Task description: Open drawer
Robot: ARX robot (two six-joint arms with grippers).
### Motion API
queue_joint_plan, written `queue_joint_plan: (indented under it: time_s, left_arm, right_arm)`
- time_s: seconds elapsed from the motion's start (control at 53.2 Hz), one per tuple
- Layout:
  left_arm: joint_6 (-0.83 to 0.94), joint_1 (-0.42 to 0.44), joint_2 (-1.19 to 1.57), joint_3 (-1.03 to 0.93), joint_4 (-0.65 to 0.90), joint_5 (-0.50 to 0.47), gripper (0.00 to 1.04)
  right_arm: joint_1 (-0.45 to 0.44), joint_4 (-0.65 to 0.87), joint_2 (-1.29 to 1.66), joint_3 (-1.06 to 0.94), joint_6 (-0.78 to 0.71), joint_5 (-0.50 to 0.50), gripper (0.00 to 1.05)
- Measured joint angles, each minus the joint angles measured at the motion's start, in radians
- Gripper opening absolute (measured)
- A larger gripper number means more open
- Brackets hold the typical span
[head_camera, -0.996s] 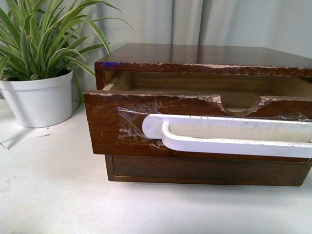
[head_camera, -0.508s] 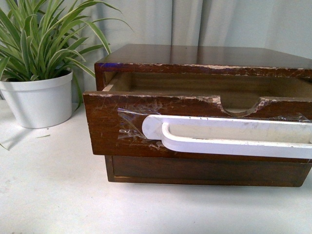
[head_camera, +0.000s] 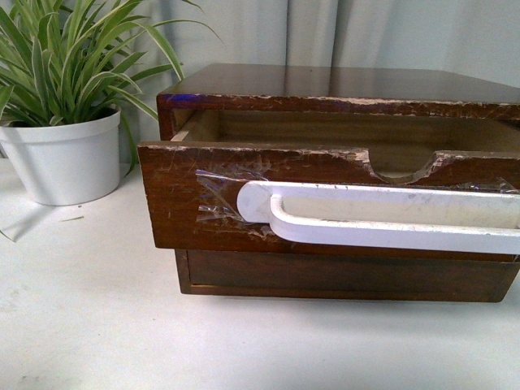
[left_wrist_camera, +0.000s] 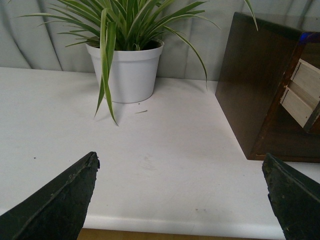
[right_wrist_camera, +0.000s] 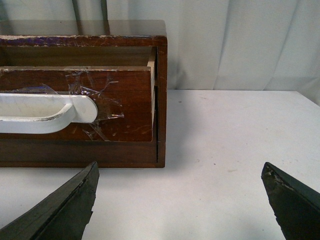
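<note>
Whole front view shifted: drawer [head_camera: 325, 203], cabinet [head_camera: 341, 85], plant pot [head_camera: 61, 158] sit slightly higher in frame

Dark brown drawer [head_camera: 179, 195], its front scratched and its chipped edge showing pale wood; white handle [head_camera: 382, 213] under clear, glossy tape [head_camera: 218, 199]. Dark brown cabinet [head_camera: 341, 85] with a tan interior. White pot [head_camera: 65, 158]; leaves [head_camera: 73, 57] striped green and cream. White surface [head_camera: 89, 309]. Pale grey curtain [head_camera: 406, 32]. Black tools [left_wrist_camera: 180, 200] [right_wrist_camera: 180, 200].
</note>
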Motion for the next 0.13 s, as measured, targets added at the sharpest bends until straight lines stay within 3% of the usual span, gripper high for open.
queue_joint_plan:
  time_s: [0.132]
  left_arm:
    - [0.0,0.0,0.0,0.0,0.0,0.0,0.99]
  right_arm:
    - [0.0,0.0,0.0,0.0,0.0,0.0,0.96]
